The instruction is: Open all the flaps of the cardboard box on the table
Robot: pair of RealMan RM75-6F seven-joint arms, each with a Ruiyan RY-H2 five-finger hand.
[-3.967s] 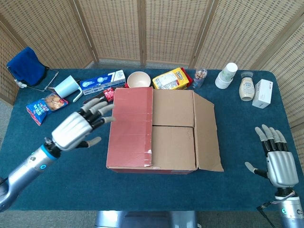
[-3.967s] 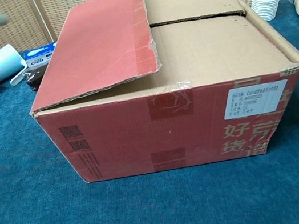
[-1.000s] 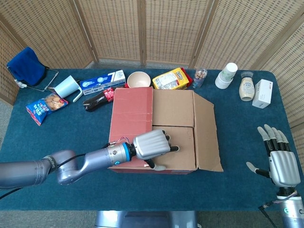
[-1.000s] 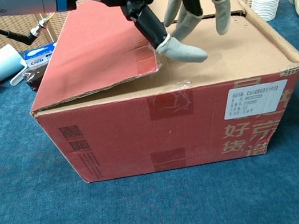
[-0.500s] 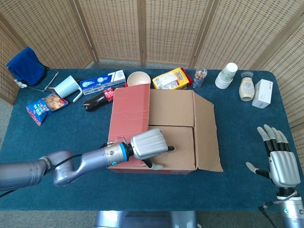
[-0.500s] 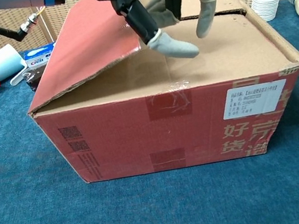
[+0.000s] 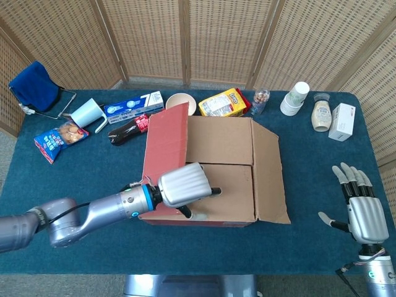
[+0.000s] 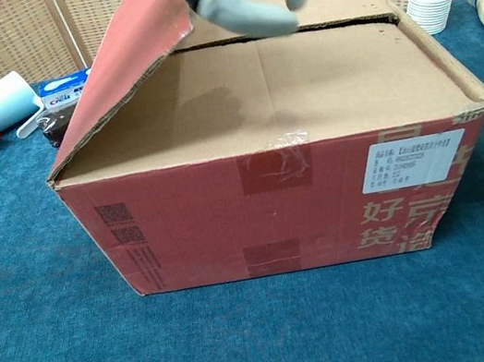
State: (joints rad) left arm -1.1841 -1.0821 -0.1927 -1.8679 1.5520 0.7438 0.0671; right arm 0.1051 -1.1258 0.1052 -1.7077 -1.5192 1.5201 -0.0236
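Note:
The cardboard box (image 7: pixel 210 170) with red printed sides (image 8: pixel 275 208) stands mid-table. Its red left flap (image 7: pixel 166 145) is tilted steeply up (image 8: pixel 123 66). My left hand (image 7: pixel 182 184) grips that flap's free edge near the front corner. In the chest view its thumb and a finger (image 8: pixel 241 7) stick out past the edge. The right flap (image 7: pixel 270 173) is folded outward. The far inner flap (image 7: pixel 219 141) and the near inner flap (image 7: pixel 229 192) lie flat and closed. My right hand (image 7: pixel 362 210) hovers open over the table's right front, well away from the box.
Along the far side stand a tipped cup (image 7: pixel 86 113), a blue carton (image 7: pixel 133 104), a cola bottle (image 7: pixel 127 131), a bowl (image 7: pixel 179 99), a yellow box (image 7: pixel 224 102), stacked paper cups (image 7: pixel 295 98), a jar (image 7: pixel 320 116) and a white box (image 7: pixel 342 122). A snack bag (image 7: pixel 55 139) lies far left.
My left hand has moved right, in over the box, swinging the left flap from nearly flat to steeply raised and baring the near inner flap. The right hand has stayed put.

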